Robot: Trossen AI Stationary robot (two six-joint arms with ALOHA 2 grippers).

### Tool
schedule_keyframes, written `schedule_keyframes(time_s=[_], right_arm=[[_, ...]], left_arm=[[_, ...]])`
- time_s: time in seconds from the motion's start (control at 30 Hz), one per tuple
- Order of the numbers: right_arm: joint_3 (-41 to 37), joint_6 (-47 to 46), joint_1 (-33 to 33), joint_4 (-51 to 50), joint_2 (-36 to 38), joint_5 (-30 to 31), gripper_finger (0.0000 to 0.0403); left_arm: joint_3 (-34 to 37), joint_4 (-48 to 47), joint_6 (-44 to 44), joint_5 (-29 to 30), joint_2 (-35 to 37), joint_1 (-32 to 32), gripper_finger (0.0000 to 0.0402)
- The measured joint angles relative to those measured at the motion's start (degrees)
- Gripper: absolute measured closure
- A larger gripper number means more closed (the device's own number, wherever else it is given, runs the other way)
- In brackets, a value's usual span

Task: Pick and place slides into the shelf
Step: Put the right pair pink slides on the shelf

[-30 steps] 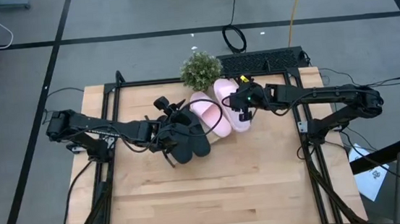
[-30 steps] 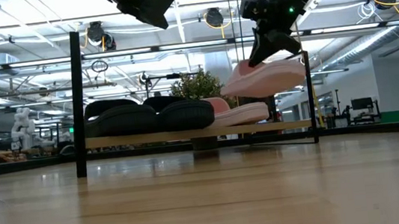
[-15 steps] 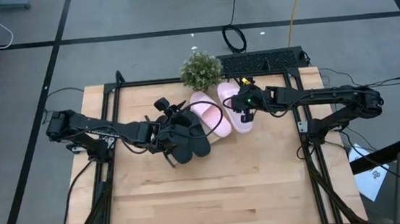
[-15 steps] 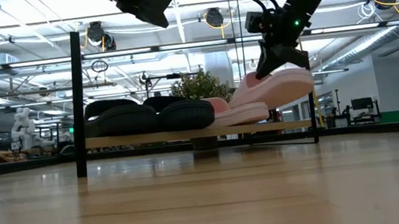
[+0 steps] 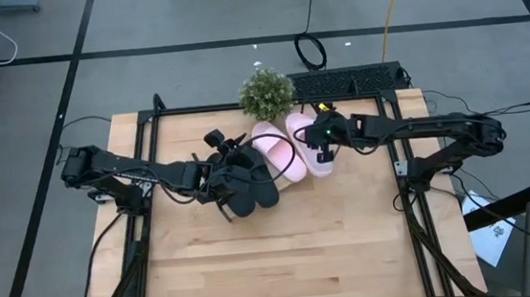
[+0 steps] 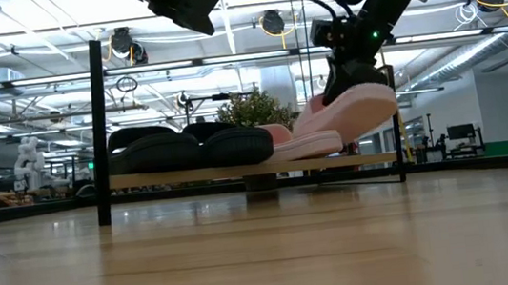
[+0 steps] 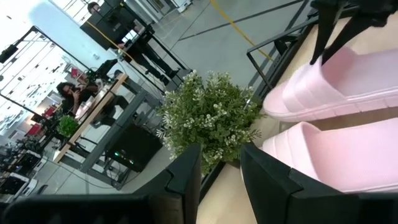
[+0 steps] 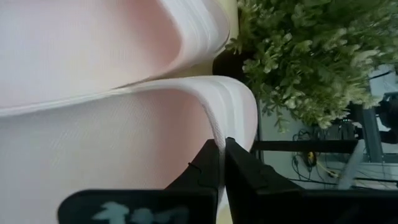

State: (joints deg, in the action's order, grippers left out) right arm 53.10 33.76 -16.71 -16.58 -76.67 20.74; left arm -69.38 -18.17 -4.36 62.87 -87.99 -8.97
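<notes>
Two black slides [image 6: 188,150] lie side by side on the slanted wooden shelf [image 6: 191,176]. They also show in the high view [image 5: 249,188]. One pink slide [image 6: 307,144] lies on the shelf beside them. My right gripper [image 5: 322,134] is shut on the second pink slide [image 6: 351,110], just above the shelf's right end and beside the first pink one. My left gripper [image 5: 237,153] hangs open and empty above the black slides, high up in the low view [image 6: 179,2]. My right gripper pinches the pink slide's strap edge between its two fingers, toward the slide's far end. The fingers come from above, slanting in from the table's right. The slide hangs tilted below them [image 6: 355,107]; whether it touches the shelf I cannot tell.
A small potted plant [image 5: 266,93] stands just behind the shelf, close to the pink slides. The shelf's black rod frames [image 6: 96,132] stand at both ends. The near half of the wooden tabletop [image 5: 274,253] is bare. People sit at desks in the room beyond [image 7: 68,93].
My right gripper has come down toward the shelf with the pink slide and shifted a little toward the table's left. The slide has sunk from well above the shelf to just over its right end, next to the other pink slide, still tilted.
</notes>
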Motion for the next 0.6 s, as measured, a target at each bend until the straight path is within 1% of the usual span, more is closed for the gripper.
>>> schedule_keyframes(time_s=[0.27,0.6], right_arm=[[-0.1,0.7,-0.1,2.3,-4.4,-0.1,0.0403],[-0.1,0.8,0.8,2.2,-5.5,0.2,0.0403]], left_arm=[[0.0,0.0,-0.2,0.0,0.0,-1.5,0.0282],[0.0,0.0,-0.3,0.0,0.0,-2.7,0.0282]])
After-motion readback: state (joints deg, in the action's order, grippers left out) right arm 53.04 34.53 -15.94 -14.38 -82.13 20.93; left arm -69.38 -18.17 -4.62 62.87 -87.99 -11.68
